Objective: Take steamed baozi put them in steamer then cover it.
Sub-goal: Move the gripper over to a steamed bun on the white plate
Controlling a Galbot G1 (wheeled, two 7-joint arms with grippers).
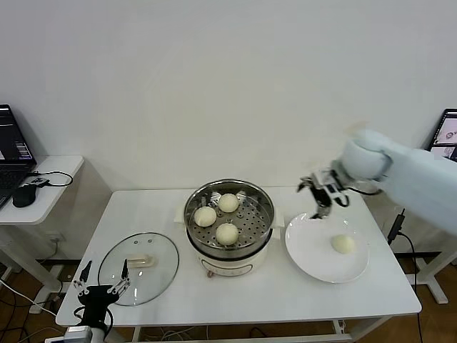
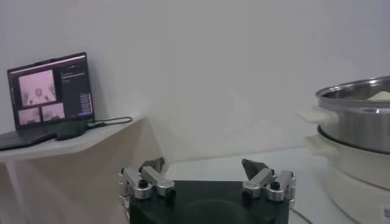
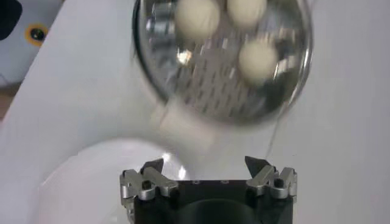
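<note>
The steel steamer (image 1: 265,207) sits mid-table on its white pot base and holds three baozi (image 1: 227,233), which the right wrist view also shows as baozi (image 3: 258,59) inside the steamer (image 3: 216,103). A fourth baozi (image 1: 343,244) lies on the white plate (image 1: 310,256). My right gripper (image 1: 323,194) hangs open and empty above the plate's far edge, between steamer and plate. The glass cover (image 1: 163,274) with its cream handle (image 1: 141,262) lies flat at the table's front left. My left gripper (image 1: 101,284) hovers open at the cover's near edge, holding nothing.
A side desk (image 1: 50,189) at the left carries a laptop (image 1: 14,146) and a mouse (image 1: 25,194). Another screen (image 1: 447,136) stands at the far right. The white wall runs close behind the table. The left wrist view shows the steamer (image 2: 359,115) off to one side.
</note>
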